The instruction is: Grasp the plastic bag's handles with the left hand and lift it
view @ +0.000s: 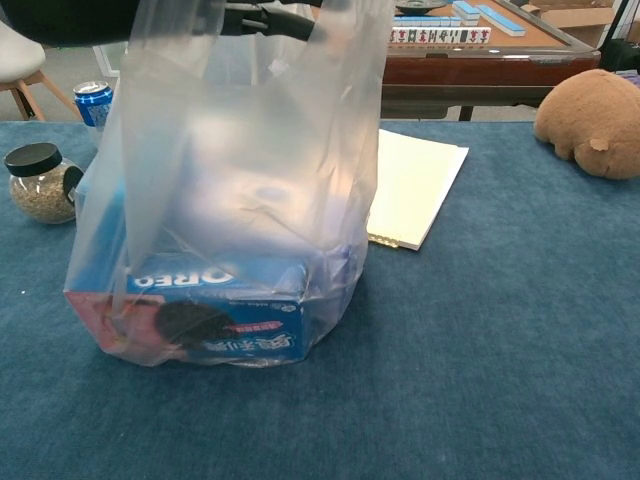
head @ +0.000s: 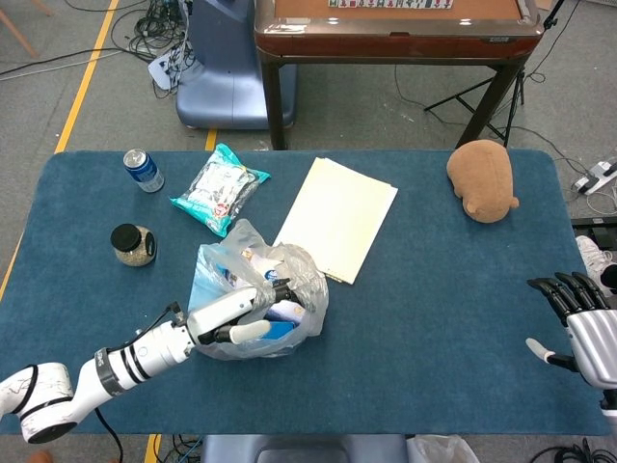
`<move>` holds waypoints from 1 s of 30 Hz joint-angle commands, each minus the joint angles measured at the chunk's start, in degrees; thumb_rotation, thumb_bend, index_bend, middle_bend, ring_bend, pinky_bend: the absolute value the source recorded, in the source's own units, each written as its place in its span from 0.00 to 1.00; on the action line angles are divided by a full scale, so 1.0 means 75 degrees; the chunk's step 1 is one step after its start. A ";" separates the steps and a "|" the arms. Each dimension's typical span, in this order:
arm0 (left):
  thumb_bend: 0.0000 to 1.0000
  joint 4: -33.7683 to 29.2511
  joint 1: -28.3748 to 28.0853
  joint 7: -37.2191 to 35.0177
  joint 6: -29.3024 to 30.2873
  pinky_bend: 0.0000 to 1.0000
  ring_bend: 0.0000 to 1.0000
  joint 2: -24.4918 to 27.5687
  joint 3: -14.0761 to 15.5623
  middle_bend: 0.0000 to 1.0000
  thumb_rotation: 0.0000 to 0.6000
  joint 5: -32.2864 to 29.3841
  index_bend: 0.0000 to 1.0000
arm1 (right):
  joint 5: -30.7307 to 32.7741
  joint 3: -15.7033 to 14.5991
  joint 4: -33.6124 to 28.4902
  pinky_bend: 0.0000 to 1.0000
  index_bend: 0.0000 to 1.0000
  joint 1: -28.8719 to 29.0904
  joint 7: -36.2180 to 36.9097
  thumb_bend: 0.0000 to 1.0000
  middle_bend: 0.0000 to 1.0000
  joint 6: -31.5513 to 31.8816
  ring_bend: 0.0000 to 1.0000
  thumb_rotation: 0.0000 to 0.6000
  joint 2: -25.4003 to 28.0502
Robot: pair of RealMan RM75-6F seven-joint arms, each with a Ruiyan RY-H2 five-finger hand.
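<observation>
Fingers (head: 262, 295) of the left hand (head: 231, 316) are mostly open and passed through the plastic bag's handle, reaching level under it; in the chest view the same dark fingers (view: 268, 18) show at the top edge with the clear film bunched beneath them. The bag hangs stretched upward from that hand, and its base looks to be touching the blue bench (head: 415, 289), though I cannot tell whether it rests there fully. It sits near the middle-left of the bench, just beside the near corner of the cream paper stack (head: 338, 217). Through the film an Oreo box (view: 215, 318) lies at the bottom, printed side out. The right hand (head: 578, 333) is at the far right edge of the bench, well apart from the bag, its fingers spread and holding nothing. A glass jar (head: 132, 244) with a black lid stands to the left of the bag, a blue can (head: 143, 170) stands beyond it, a teal snack packet (head: 219, 187) lies between the can and the paper, and a brown plush toy (head: 482, 179) lies near the far right corner.
</observation>
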 commanded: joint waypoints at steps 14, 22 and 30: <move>0.10 -0.0258 -0.0275 0.1124 -0.0801 0.00 0.00 -0.0513 -0.0447 0.08 0.00 -0.1484 0.22 | 0.0058 -0.0011 0.0186 0.12 0.21 -0.0001 0.0148 0.15 0.21 -0.0046 0.12 1.00 -0.0074; 0.08 -0.0327 -0.0238 0.0808 -0.0828 0.00 0.00 -0.0472 -0.0547 0.06 0.00 -0.1355 0.20 | 0.0092 -0.0018 0.0237 0.12 0.21 -0.0031 0.0194 0.15 0.21 -0.0028 0.12 1.00 -0.0087; 0.07 -0.0382 -0.0196 0.0385 -0.0764 0.00 0.00 -0.0407 -0.0595 0.04 0.00 -0.1120 0.17 | 0.0111 -0.0016 0.0239 0.12 0.21 -0.0025 0.0190 0.15 0.21 -0.0053 0.12 1.00 -0.0095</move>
